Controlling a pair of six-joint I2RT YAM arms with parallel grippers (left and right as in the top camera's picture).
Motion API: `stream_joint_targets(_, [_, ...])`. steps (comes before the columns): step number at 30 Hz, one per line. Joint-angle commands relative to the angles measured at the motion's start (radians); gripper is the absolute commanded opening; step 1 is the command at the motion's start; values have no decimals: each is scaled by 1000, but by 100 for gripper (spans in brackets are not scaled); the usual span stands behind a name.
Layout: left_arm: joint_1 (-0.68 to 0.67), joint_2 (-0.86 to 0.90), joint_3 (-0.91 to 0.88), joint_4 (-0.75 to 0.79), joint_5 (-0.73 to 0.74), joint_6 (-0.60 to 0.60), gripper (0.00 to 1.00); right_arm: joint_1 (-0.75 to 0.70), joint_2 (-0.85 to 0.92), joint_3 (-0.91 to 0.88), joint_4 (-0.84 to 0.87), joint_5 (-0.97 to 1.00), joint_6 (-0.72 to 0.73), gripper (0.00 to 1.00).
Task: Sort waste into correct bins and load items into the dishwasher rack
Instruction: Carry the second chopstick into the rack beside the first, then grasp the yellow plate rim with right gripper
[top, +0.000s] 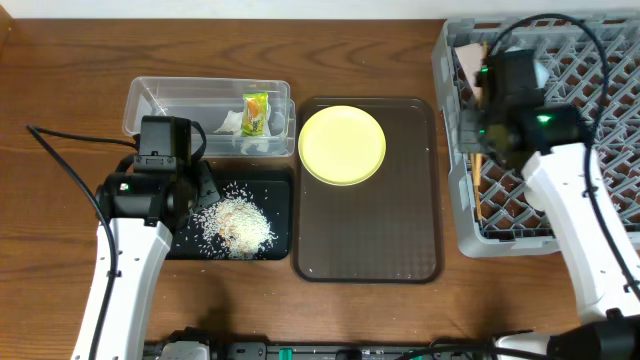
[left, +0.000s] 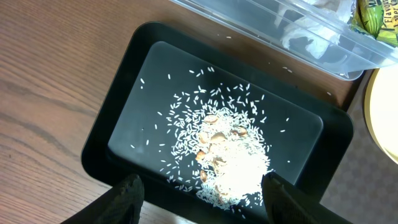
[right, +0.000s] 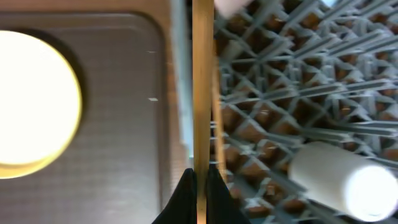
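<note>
Firmly clenched on a wooden chopstick (right: 202, 87), your right tool (right: 202, 198) at the dishwasher rack's (top: 500, 238) left wall, your left tool (left: 204, 196) spread wide above rice (left: 233, 165) in the black tray (left: 130, 106), yellow plate (top: 342, 145) on the brown serving tray (top: 370, 230).

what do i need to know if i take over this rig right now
Left gripper: open, empty, above the black tray.
Right gripper: shut on a chopstick at the left edge of the rack.
Done: rice in the black tray; wrapper and paper in the tub; cup in the rack.
To do: set the chopstick in the rack, then load the plate, which is on the brown tray.
Cannot see the bowls or a second chopstick clearly.
</note>
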Motion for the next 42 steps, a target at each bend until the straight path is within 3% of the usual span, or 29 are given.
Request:
stream_joint_targets(1, [4, 0, 3, -1, -11, -9, 64, -55, 48, -37, -8, 3, -138, 1])
stream_joint_targets(8, [4, 0, 3, -1, -11, -9, 64, -89, 161, -72, 23, -84, -158, 3])
stream_joint_targets(10, [4, 0, 3, -1, -11, -9, 64, -83, 172, -72, 35, -137, -178, 10])
stream_joint_targets(11, [4, 0, 3, -1, -11, -9, 64, -80, 172, -72, 47, -145, -177, 19])
stream_joint_targets(13, [4, 0, 3, -1, -11, -9, 64, -67, 162, -58, 64, -145, -174, 27])
stream_joint_targets(18, [4, 0, 3, -1, -11, -9, 64, -6, 132, -19, 126, -182, -64, 36])
stream_joint_targets(25, [4, 1, 3, -1, -11, -10, 64, 144, 169, -37, 247, -192, 81, 37])
stream_joint_targets(33, [4, 1, 3, -1, -11, -9, 64, 256, 366, -42, 335, -121, 246, 40])
stream_joint_targets(42, [4, 1, 3, -2, -11, -9, 64, 267, 515, -42, 338, -118, 379, 26])
